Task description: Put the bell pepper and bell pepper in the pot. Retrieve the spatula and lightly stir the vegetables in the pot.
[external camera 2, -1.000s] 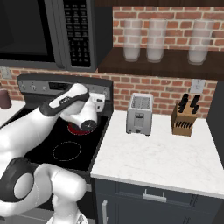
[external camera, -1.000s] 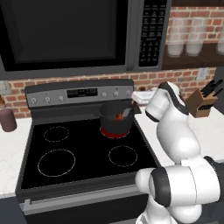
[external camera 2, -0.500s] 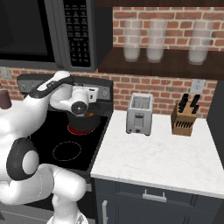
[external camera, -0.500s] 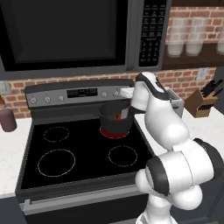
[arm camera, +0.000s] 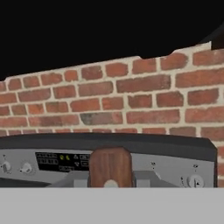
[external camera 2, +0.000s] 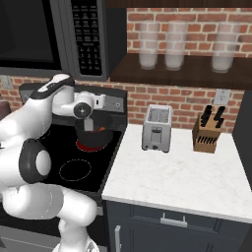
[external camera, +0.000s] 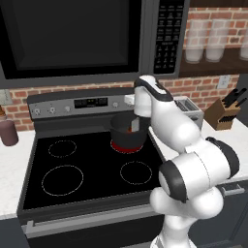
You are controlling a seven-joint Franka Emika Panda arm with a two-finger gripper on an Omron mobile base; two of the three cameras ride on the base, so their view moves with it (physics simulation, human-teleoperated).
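The dark pot (external camera: 127,136) with the red band round its base stands on the back right burner, and shows too from the right (external camera 2: 93,136). My gripper (external camera: 130,100) (external camera 2: 103,102) hovers just above it, pointing at the back wall, shut on the spatula. The spatula's grey blade (external camera: 136,124) hangs down inside the pot, and its brown handle (arm camera: 110,167) rises at the bottom of the hand view. A patch of orange-red bell pepper (external camera: 131,129) (external camera 2: 100,129) shows inside the rim; the rest of the pot's contents are hidden.
The microwave (external camera: 72,38) hangs low over the stove, close above my hand. The stove's control panel (arm camera: 57,161) sits right behind the pot. A silver toaster (external camera 2: 156,128) and a knife block (external camera 2: 206,134) stand on the right counter. A dark red jar (external camera: 8,131) stands left of the stove.
My hand has swung left from beside the pot's right side to above the pot, carrying the spatula with its blade still inside. The pot has not moved.
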